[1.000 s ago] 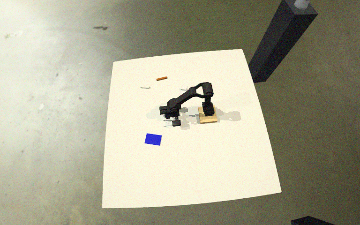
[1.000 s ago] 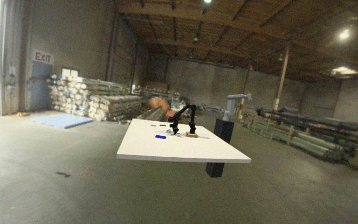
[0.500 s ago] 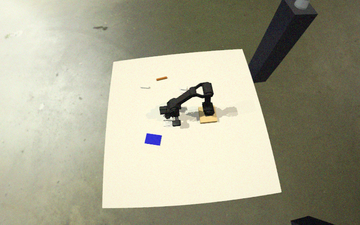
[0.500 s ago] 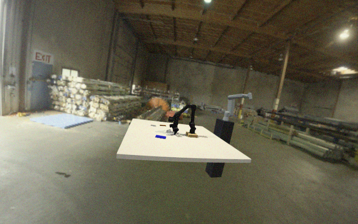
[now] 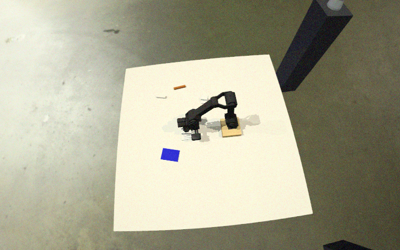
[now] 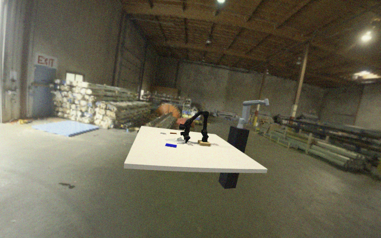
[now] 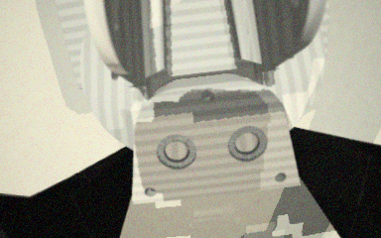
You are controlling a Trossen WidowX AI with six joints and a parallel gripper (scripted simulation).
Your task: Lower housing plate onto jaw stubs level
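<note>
Table's left side: blue slab flat; orange bar farther back. Next, gripper, pinching plate across its sides; seating on stubs unclear. Right: wooden block under arm's base.

Pale housing plate, two ringed holes, seemingly level.

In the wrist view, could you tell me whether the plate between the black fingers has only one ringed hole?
No, the plate shows two ringed holes side by side.
</note>
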